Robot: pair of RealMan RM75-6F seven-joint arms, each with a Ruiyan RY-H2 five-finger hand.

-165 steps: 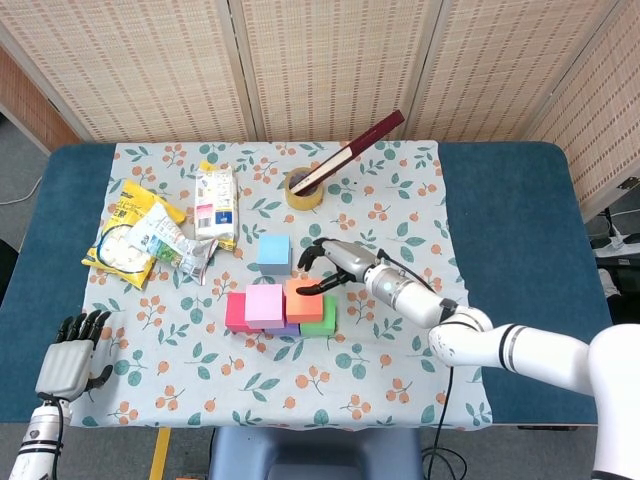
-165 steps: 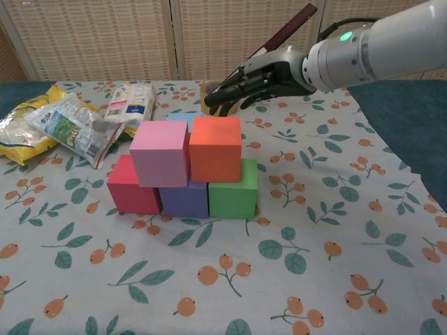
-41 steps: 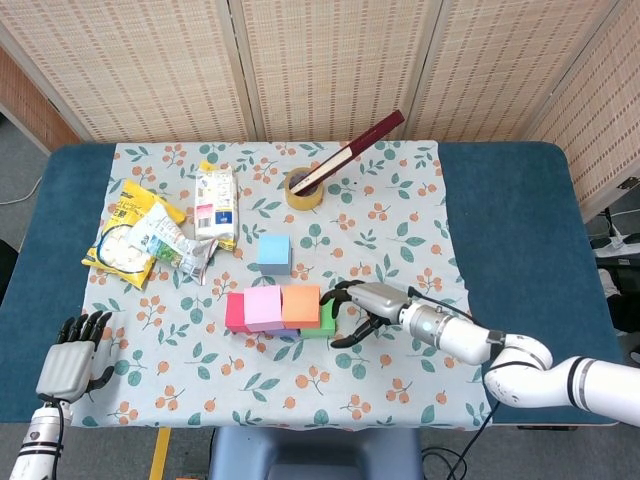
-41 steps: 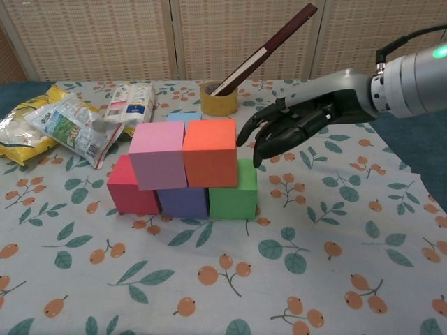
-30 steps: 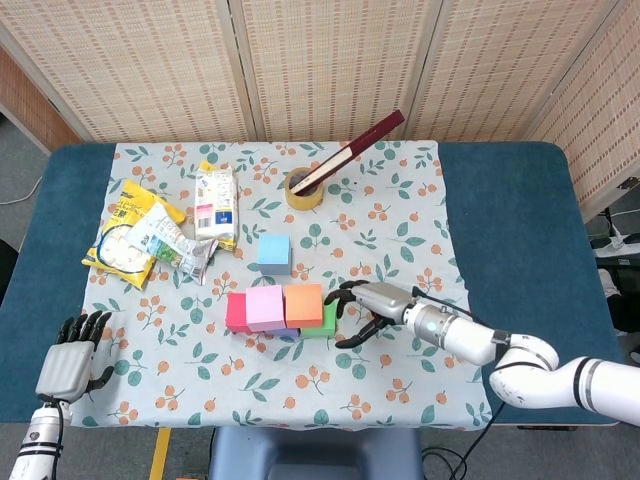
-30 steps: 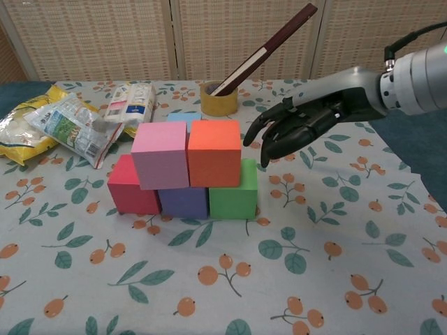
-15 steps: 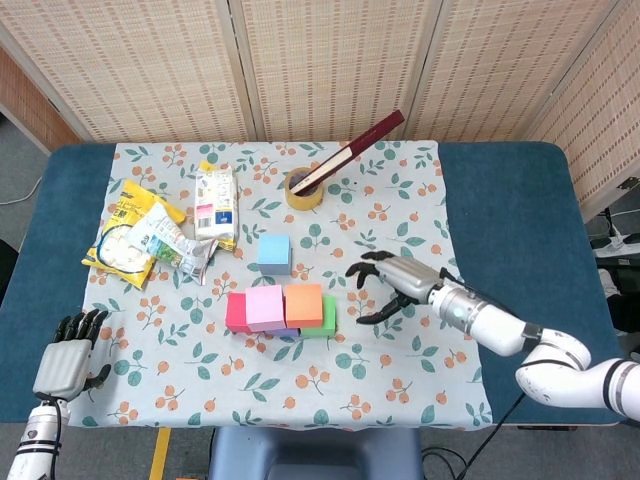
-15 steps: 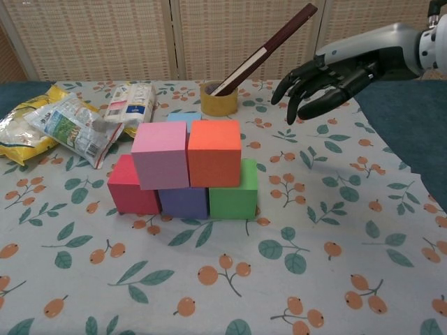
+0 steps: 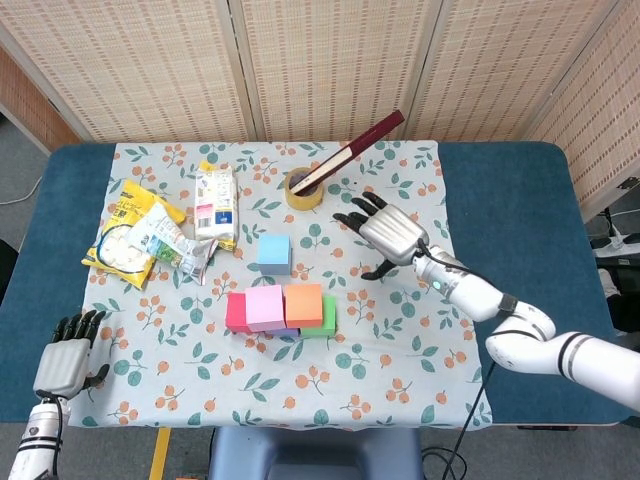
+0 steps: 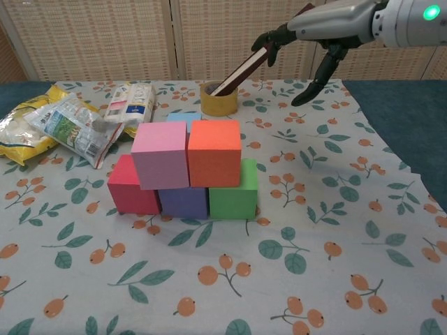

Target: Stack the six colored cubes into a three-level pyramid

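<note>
The right hand (image 9: 385,233) is hanging empty above the cloth with its fingers spread, off to the right of the blue cube (image 9: 273,252) and holding nothing; the left hand (image 9: 62,353) is resting at the near-left table edge, well apart from that cube, fingers loosely curled with nothing in them as far as the head view shows. Taking the blue cube as the marker: it is sitting alone on the cloth, just behind the stack, not touching it. In front of it, the bottom row is made of a red cube (image 10: 130,187), a purple cube (image 10: 183,200) and a green cube (image 10: 234,192) side by side, and on top of these a pink cube (image 10: 160,153) and an orange cube (image 10: 214,152) are sitting touching each other. So six cubes are counted, five stacked and one left for the top. The risk seems to lie in the reach: the blue cube is standing close behind the stack, so fingers closing round it could brush the pink or orange cube and push them off. Setting it off-centre over their seam could tip it too. Behind the blue cube are one tape roll (image 9: 304,189) with one dark stick (image 9: 355,150) leaning in it, and to its left three snack packets (image 9: 160,225).
</note>
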